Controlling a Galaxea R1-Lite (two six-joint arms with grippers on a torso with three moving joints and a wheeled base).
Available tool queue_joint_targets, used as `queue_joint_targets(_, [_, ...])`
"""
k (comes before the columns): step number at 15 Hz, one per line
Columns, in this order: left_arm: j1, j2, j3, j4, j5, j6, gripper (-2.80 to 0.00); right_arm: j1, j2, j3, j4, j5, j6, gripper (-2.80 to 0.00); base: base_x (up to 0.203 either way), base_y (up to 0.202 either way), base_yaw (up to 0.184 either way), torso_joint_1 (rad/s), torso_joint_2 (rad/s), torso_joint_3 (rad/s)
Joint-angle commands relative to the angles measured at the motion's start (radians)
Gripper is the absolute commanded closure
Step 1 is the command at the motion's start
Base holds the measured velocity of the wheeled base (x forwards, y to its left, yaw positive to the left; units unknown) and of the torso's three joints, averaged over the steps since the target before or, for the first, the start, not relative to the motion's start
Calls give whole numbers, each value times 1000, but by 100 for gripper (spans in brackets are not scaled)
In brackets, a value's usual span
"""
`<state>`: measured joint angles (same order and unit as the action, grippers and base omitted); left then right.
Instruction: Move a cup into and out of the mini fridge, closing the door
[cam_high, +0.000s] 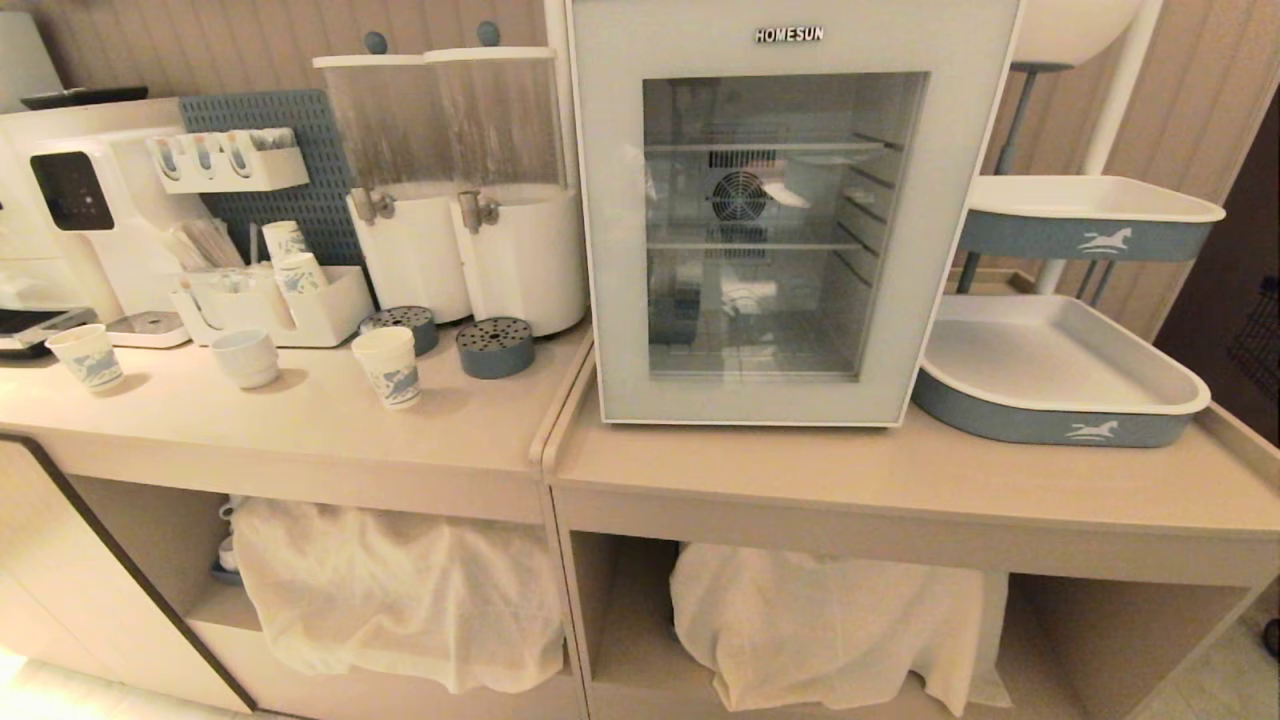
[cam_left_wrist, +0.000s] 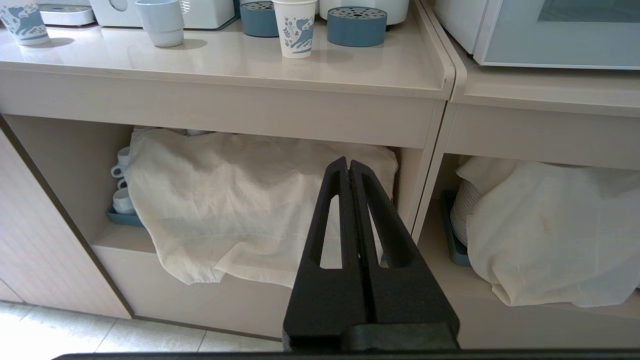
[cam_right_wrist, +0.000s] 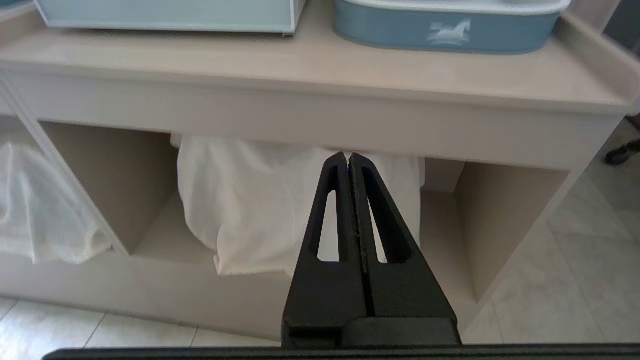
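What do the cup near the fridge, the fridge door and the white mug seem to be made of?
The cup: probably paper, matte white with a blue print and a rolled rim. The door: a glass window, since the shelves show through it, in a smooth white frame, likely plastic or painted metal. The mug: seemingly glazed ceramic, thick-walled and plain.

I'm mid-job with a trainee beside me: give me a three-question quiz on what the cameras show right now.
1. True or false: the door of the mini fridge is shut.
2. The cup stands: A) inside the fridge, B) on the counter left of it, C) in the grey tray.
3. Fill in: both the left pincer and the right pincer are ____.

Key: 1 true; 2 B; 3 shut.
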<state>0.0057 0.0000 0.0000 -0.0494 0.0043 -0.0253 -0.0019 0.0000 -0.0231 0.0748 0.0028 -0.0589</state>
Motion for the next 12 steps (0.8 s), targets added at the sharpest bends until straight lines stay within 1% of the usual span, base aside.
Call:
queue_joint_targets(1, [0, 0, 18, 0, 0, -1, 0, 0, 0, -6, 8, 2, 1, 0, 0, 0, 0, 0, 0, 0])
queue_joint_targets(3, [0, 1, 18, 0, 0, 7, 0, 0, 0, -6, 6, -3, 10, 0, 0, 0, 0, 0, 0, 0])
queue_joint_targets(12, [0, 0, 18, 0, 0, 5, 0, 0, 0, -5, 3, -6, 18, 0, 0, 0, 0, 0, 0, 0])
